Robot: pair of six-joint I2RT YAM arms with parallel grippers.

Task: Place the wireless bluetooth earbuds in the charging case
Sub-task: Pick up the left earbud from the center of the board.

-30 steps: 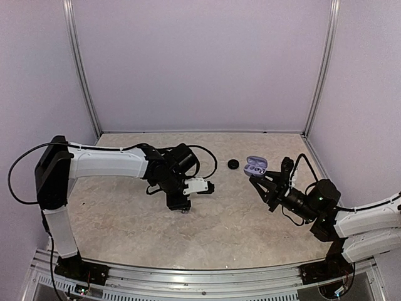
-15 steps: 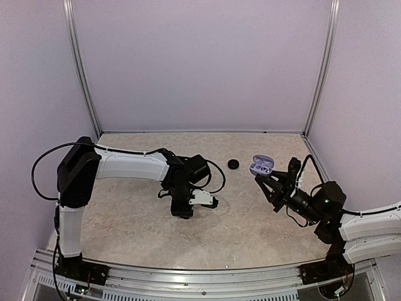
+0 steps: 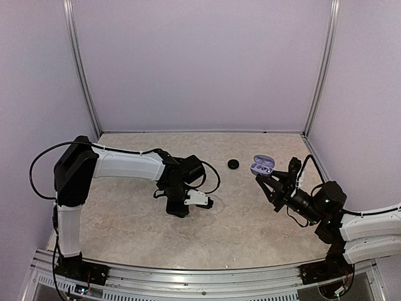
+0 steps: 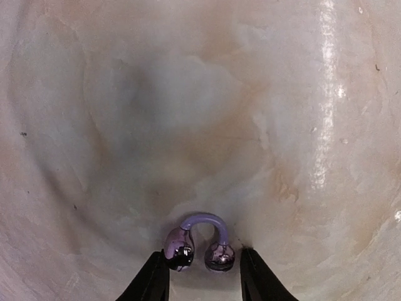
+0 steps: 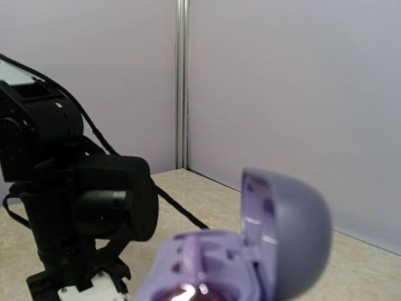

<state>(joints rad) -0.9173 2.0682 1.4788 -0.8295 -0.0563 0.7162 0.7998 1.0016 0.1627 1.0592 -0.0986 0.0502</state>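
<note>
Lilac walls, smooth and matt, stand behind a table with a beige, marble-patterned top that shines glossy in the left wrist view. Ribbed metal posts mark the back corners.

Well left of the small black puck, the left arm lies low across the table. It has a white hard shell, black joints and a thin black cable looping off its wrist. The left gripper points straight down at the table, left of the puck and nearer the arm bases. Between its two flat black fingers lies one earbud, a slim lilac arch joining two rounded, glossy dark ends, flat on the table. The left finger meets the left end and the right finger stands just beside the right end. Whether they pinch it or only flank it cannot be told.

The puck itself is a flat, round, matt disc, alone on the table near the back.

Just right of the puck, lifted off the table, is the charging case. It is smooth lilac plastic with rounded corners, and its domed lid is swung up off the moulded base. Something shiny glints in a well of the base, too blurred to name. The right gripper, black and angular, is closed on the case from below and holds it out toward the puck.
</note>
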